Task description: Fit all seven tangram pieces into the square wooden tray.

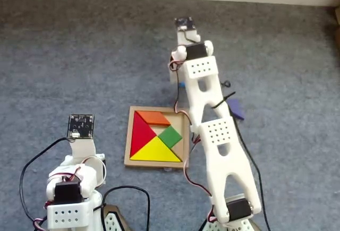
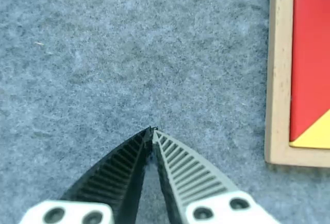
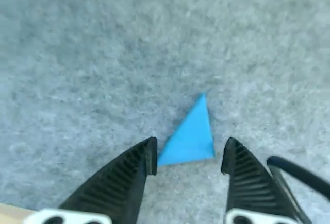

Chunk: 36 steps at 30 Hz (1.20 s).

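The right gripper (image 3: 190, 141) was open, with its two dark fingers (image 3: 131, 175) spread wide. The blue triangle (image 3: 191, 136) lay flat on the grey carpet (image 3: 93, 54) in the gap between them, close to the fingertips, and its sharp corner pointed away from the claw. One base corner came very near to one finger; I could not tell if they touched.

In the high view, the right arm (image 1: 220, 135) was stretched out along the right side of the square wooden tray (image 1: 154, 163) and past its far edge. The tray held a red triangle (image 1: 141, 133), an orange piece (image 1: 153, 117), a green square (image 1: 170, 136) and a yellow triangle (image 1: 156, 151). A purple piece (image 1: 235, 109) lay on the carpet just beside the right arm, outside the tray.

The left gripper (image 2: 151, 130) was closed, its tips pressed together with nothing between them. It hung over bare carpet, apart from the tray's rim.
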Each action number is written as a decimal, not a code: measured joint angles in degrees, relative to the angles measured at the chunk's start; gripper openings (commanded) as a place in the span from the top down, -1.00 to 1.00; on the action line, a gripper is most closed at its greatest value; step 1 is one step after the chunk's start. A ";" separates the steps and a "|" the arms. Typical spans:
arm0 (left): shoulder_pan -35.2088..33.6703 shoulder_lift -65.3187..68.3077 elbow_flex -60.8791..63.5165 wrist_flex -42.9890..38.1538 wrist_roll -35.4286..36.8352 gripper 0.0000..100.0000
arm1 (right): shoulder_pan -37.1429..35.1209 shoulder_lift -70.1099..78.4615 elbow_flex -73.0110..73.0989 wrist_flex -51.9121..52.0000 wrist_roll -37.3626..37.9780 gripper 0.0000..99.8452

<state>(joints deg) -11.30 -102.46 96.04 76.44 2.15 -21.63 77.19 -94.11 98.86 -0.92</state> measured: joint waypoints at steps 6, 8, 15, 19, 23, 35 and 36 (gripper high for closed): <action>0.00 0.00 0.00 0.00 0.00 0.97 | 0.26 2.11 -0.44 0.00 0.00 0.62; 0.00 0.00 0.00 0.00 0.00 0.97 | 0.26 2.11 -0.70 0.00 0.00 0.64; 0.00 0.00 0.00 0.00 0.00 0.97 | 1.14 2.20 -0.70 0.00 0.00 0.80; 0.00 0.00 0.00 0.00 0.00 0.97 | 1.23 2.20 -0.70 0.00 1.93 0.84; 0.00 0.00 0.00 0.00 0.00 0.97 | 1.23 2.20 -0.70 0.00 4.13 0.85; 0.00 0.00 0.00 0.00 0.00 0.97 | 0.35 -7.82 -0.26 0.00 4.57 0.89; 0.00 0.00 0.00 0.00 0.00 0.97 | -0.18 -9.32 0.79 0.00 4.57 0.88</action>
<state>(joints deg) -11.30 -102.46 96.04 76.44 2.15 -21.80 67.87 -93.32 98.86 3.65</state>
